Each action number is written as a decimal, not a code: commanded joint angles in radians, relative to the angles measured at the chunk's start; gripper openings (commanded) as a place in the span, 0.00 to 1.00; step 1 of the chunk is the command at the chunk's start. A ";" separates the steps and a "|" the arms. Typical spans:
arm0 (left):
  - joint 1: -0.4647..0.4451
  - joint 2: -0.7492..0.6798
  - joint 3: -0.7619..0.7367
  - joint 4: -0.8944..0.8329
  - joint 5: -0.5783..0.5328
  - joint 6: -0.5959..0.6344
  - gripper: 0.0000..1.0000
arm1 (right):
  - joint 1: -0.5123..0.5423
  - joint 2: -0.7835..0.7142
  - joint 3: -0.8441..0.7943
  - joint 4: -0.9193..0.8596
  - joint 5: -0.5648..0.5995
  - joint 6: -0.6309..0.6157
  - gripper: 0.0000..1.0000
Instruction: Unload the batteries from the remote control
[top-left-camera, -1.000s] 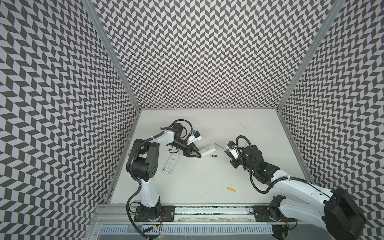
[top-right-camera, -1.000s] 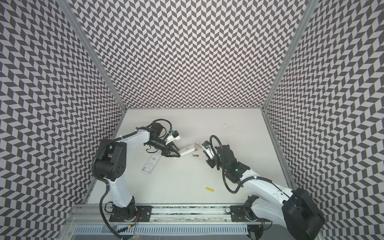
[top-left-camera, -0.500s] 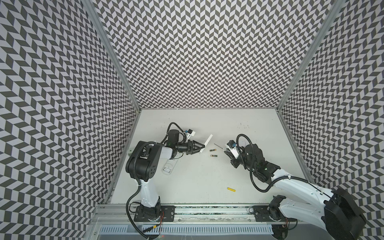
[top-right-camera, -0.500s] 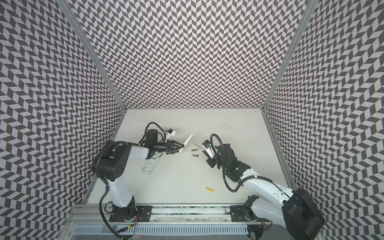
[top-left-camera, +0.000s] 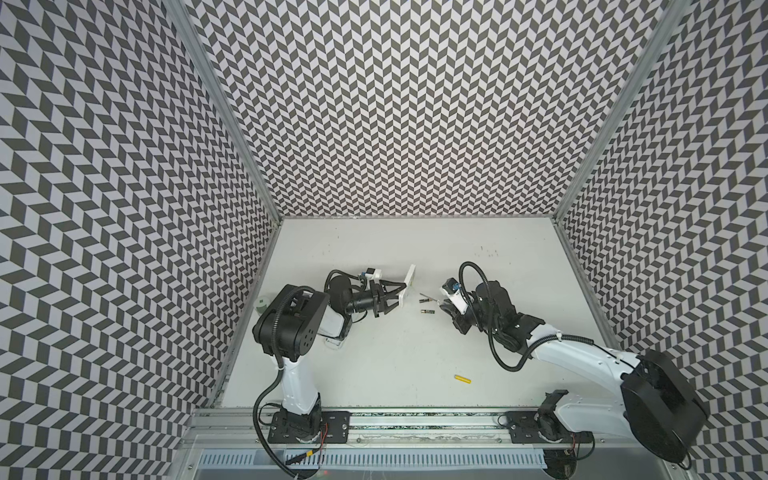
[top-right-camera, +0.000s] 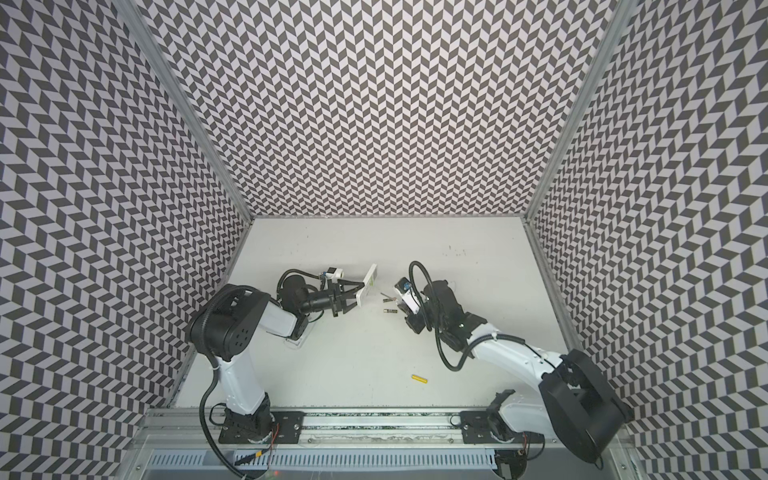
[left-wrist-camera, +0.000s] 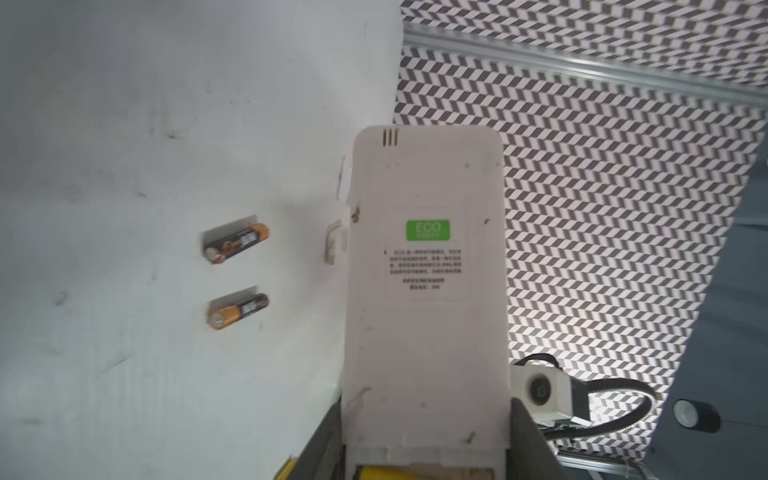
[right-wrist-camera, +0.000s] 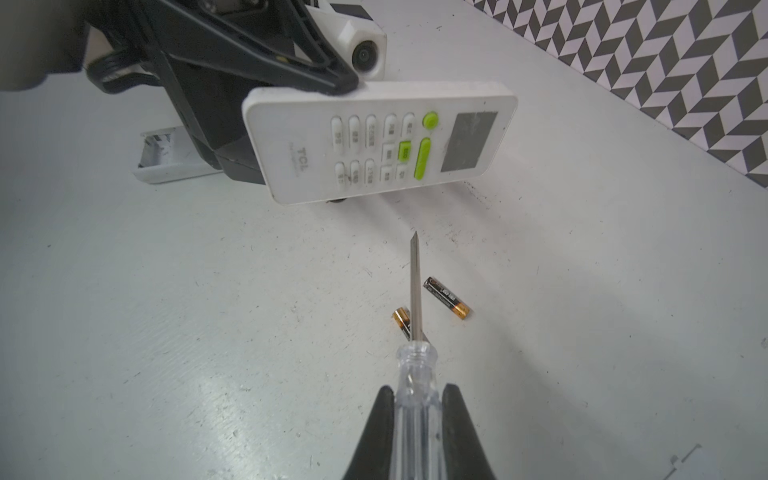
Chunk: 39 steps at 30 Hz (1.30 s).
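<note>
While my left pincer (top-left-camera: 397, 294), part open, grips remote (top-left-camera: 410, 277) edges above tabletop (top-left-camera: 374, 365) middle in top view, two black batteries (top-left-camera: 426, 311) lie beside, yellow battery (top-left-camera: 462, 378) near front edge. Left wrist: yellow cell (left-wrist-camera: 386, 474) inside remote. Right wrist: right pincer (right-wrist-camera: 415, 399) clamps screwdriver (right-wrist-camera: 415, 365). Cells likely light, slick; pinch mid-barrel.

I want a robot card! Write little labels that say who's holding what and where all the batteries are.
left gripper: shut on the remote control, held up off the table
right gripper: shut on the screwdriver by its clear handle
black batteries: two, loose on the table between the grippers, not touching
yellow battery: one, loose on the table, well apart from the black ones
compartment: open, with what looks like a yellow cell inside
</note>
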 joint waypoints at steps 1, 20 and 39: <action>-0.034 0.040 0.030 0.469 -0.162 -0.310 0.00 | -0.003 0.022 0.027 0.078 -0.020 0.030 0.00; 0.005 -0.118 0.220 -0.555 0.079 0.596 0.00 | -0.017 -0.009 0.007 0.059 0.199 0.024 0.00; -0.015 -0.161 0.420 -1.513 -0.899 1.521 0.00 | -0.180 0.418 0.110 0.421 0.153 0.280 0.07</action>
